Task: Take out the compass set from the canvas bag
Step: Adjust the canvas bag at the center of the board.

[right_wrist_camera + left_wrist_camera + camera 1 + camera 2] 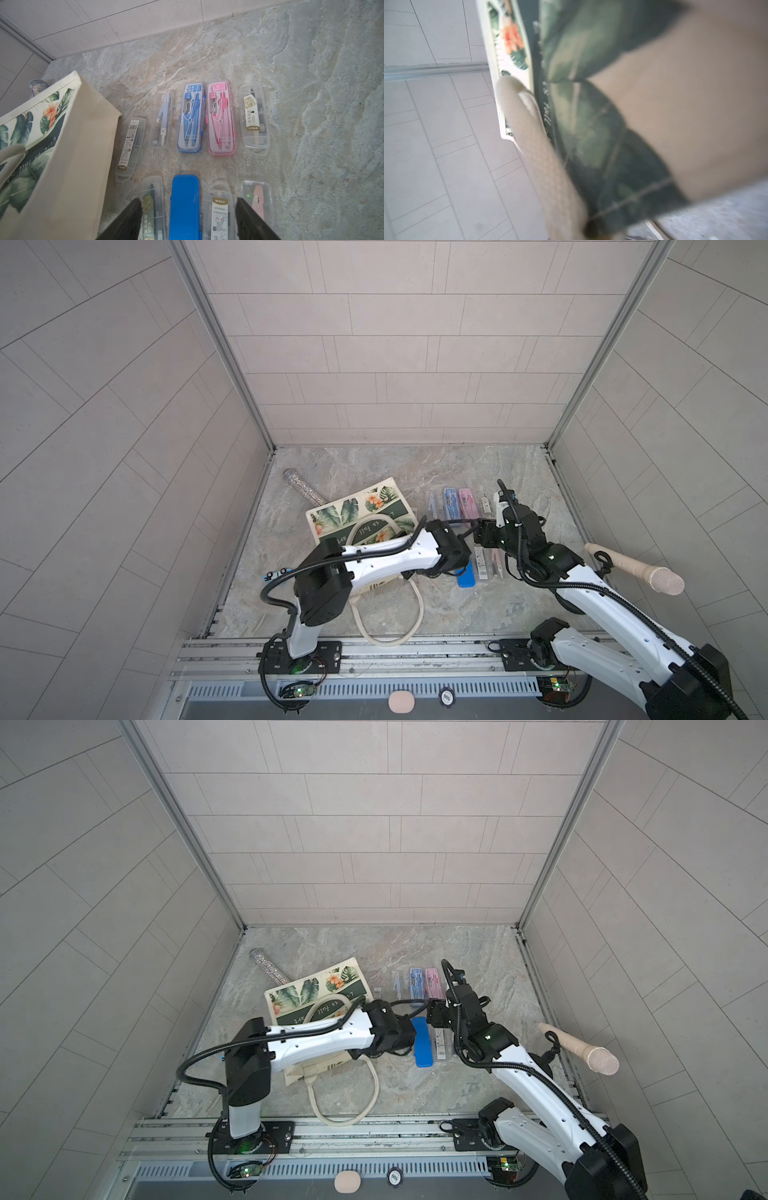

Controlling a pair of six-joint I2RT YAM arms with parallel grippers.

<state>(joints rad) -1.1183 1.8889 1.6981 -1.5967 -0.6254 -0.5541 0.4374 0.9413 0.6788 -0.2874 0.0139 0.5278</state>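
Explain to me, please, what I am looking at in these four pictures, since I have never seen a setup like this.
The machine is two robot arms on a rail: the left arm and the right arm. Two pictures look down from two overhead cameras; the other two come from a camera on each wrist. On the marble-patterned table lie the canvas bag, nine compass cases beside it, a glittery tube behind it and a beige microphone near the right arm. The left arm's fingers are hidden but shut, apparently on the bag's cloth, which fills its wrist picture. The right arm's fingers stand open and empty over the cases.
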